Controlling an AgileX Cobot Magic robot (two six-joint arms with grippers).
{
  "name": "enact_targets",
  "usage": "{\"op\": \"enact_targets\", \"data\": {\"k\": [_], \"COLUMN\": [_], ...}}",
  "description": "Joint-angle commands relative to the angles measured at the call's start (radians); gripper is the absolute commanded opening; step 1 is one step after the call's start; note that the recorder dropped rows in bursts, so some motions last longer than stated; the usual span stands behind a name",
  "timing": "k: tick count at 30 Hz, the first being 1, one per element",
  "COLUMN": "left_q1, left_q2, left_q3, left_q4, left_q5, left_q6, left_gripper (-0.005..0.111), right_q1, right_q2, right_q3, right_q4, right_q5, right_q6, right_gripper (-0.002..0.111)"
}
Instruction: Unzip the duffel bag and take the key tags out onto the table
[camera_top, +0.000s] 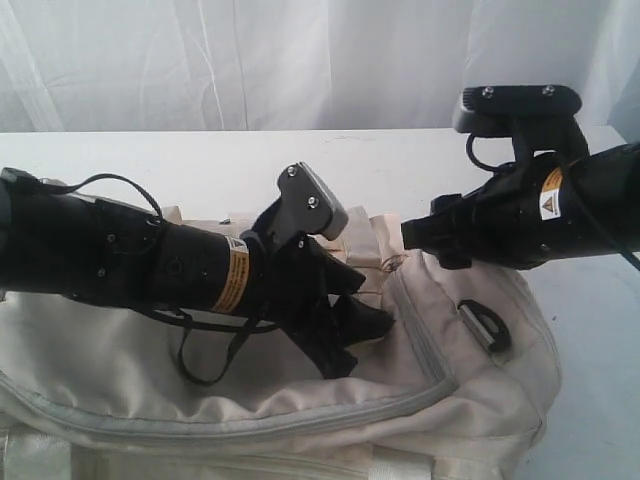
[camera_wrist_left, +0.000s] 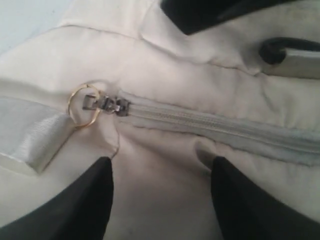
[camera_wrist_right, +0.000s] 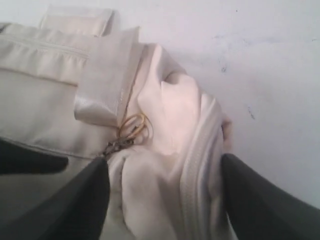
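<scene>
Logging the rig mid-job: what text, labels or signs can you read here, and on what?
Yellow sticker on the left arm: print too blurred to read.
Yellow-and-white sticker on the right arm: warning triangle; wording too small to read.
Duffel bag: no lettering visible in any view.

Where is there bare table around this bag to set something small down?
The table is bare in a wide band behind the duffel bag, up to the curtain, and in a strip past the bag's right end. Crowded: the bag's top, where the left gripper and right gripper sit close together.
</scene>
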Motion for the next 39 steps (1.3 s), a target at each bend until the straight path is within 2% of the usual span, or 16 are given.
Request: {"op": "enact_targets", "data": {"k": [1,7,10,13,14,17,19,21,25,28,33,39], "left_q1": [-0.040,-0.052,-0.052,-0.052,-0.052,-0.052,-0.052,-0.052,-0.050,-0.050,-0.050,-0.050], "left_q2": [-0.005,-0.005,-0.005,-0.005,-0.005,-0.005,-0.005,-0.005,-0.005,-0.005,-0.044,-0.118], "left_q3": [0.001,0.001,0.001,0.001,0.001,0.001,0.001,0.001,-0.003,-0.003,-0.003,-0.005], "left_q4": [0.040,0.046,0.101,0.179,0.233,0.279,0.268,0.239,0.207,0.174,0.134,0.043], "left_q5": [0.005,0.003,0.003,-0.019,-0.040,-0.058,-0.052,-0.026,-0.019,-0.021,-0.021,0.090], "left_q6": [-0.007,-0.027,-0.061,-0.127,-0.154,-0.197,-0.205,-0.205,-0.206,-0.206,-0.207,-0.094], "left_gripper": [0.062,0.062,0.062,0.057,0.052,0.047,0.047,0.047,0.047,0.047,0.047,0.047], "right_q1": [-0.002,-0.014,-0.036,-0.047,-0.049,-0.049,-0.049,-0.049,-0.049,-0.049,-0.049,-0.049], "right_q2": [-0.003,0.024,0.044,0.066,0.084,0.120,0.136,0.138,0.140,0.144,0.145,0.145], "right_q3": [-0.009,-0.009,-0.009,-0.007,-0.007,-0.007,-0.007,-0.007,-0.007,-0.007,-0.007,-0.007], "right_q4": [-0.021,-0.040,-0.040,-0.038,-0.027,0.004,0.017,0.017,0.017,0.017,0.018,0.018], "right_q5": [-0.035,-0.043,-0.039,-0.032,-0.033,-0.038,-0.017,0.006,0.032,0.039,0.039,0.039], "right_q6": [0.089,0.164,0.166,0.169,0.169,0.169,0.169,0.161,0.095,0.095,0.095,0.095], "right_gripper": [0.067,0.071,0.071,0.071,0.071,0.071,0.067,0.053,0.035,0.030,0.029,0.015]}}
